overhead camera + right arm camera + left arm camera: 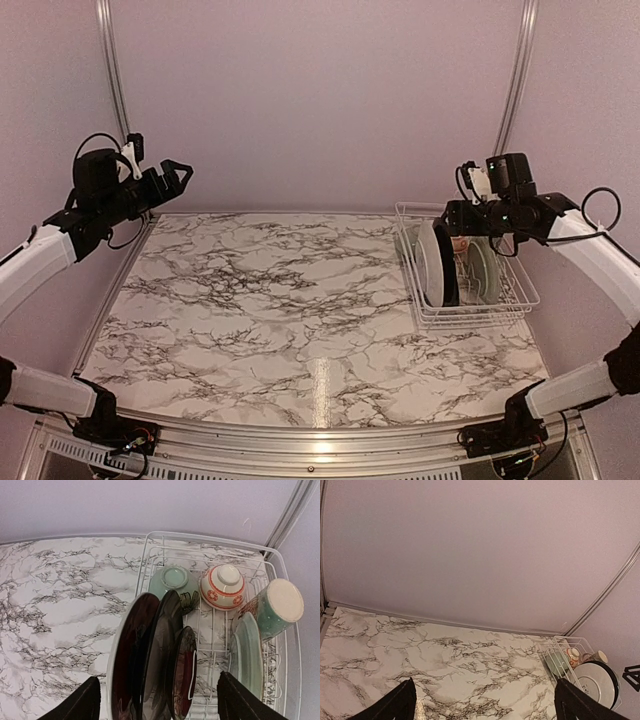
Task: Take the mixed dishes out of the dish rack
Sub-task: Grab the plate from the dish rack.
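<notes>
The dish rack (pixel 210 538) sits at the right edge of the table (pixel 260 300), with plates (pixel 150 665), bowl (pixel 223 586) and mug (pixel 277 607) inside. The right gripper (pixel 450 215) hovers above it, spread wide. The left gripper (pixel 178 175) hangs at upper left, also spread.

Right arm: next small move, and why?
Probably lower the right gripper straight down toward the upright plates: it hangs open above the dish rack, with those plates standing on edge directly beneath it, nothing gripped.

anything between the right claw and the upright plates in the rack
Nothing visible does. The right claw hangs open right above the dark plates standing in the dish rack, with only air between.
</notes>
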Controlling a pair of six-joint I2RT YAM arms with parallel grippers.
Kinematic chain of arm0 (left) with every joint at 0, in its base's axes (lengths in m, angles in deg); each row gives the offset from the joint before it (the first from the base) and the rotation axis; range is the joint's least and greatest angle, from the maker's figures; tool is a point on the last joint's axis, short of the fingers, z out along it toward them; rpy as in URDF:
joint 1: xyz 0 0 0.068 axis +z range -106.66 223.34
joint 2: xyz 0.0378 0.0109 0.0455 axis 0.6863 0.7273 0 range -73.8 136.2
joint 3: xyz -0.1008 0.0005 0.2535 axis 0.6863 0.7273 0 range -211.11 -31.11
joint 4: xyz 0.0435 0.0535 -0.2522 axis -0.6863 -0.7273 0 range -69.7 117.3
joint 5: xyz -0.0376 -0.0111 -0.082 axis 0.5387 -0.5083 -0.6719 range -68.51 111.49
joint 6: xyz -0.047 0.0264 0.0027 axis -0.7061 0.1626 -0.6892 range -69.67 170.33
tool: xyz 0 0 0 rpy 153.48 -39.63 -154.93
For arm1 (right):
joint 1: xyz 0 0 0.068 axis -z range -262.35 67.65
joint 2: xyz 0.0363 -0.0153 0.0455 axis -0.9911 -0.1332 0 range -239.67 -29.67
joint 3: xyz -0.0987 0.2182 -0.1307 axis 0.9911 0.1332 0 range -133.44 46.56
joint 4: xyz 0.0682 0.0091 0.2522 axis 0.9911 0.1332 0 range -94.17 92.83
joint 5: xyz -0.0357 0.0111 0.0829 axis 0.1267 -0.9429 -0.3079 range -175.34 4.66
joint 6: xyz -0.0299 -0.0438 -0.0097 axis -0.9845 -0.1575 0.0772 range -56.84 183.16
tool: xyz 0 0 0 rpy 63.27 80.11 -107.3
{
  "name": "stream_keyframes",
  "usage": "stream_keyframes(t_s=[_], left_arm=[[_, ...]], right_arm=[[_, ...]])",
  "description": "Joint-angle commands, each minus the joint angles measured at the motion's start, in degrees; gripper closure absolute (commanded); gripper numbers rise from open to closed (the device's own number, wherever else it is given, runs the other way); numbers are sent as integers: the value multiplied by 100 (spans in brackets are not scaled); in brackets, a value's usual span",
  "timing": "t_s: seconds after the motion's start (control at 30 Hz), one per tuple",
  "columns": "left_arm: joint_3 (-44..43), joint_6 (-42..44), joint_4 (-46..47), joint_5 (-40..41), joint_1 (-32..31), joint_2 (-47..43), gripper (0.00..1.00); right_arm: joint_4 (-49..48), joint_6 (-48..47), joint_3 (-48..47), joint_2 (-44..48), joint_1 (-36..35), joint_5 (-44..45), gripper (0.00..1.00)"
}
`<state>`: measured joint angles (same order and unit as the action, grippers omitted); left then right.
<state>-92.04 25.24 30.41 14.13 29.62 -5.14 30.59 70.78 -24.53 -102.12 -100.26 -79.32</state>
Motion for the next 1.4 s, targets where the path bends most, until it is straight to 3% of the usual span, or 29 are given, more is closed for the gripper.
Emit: stream_keyframes(t_s=[0.0, 0.13, 0.5, 1.17, 1.37], left_arm=[[107, -149, 129, -248, -26, 131, 1], [138, -211, 162, -303, -26, 205, 1], [130, -322, 260, -450, -26, 366, 1], [21, -471, 269, -517, -26, 525, 1], [19, -439, 214, -583, -26, 548, 1]], right_arm=[[491, 410, -344, -299, -104, -205, 29], [750, 531, -432, -571, -170, -257, 47], [595, 566, -159, -709, -216, -101, 62], [630, 557, -272, -1066, -499, 736, 77], [655, 559, -302, -1134, -500, 818, 86]])
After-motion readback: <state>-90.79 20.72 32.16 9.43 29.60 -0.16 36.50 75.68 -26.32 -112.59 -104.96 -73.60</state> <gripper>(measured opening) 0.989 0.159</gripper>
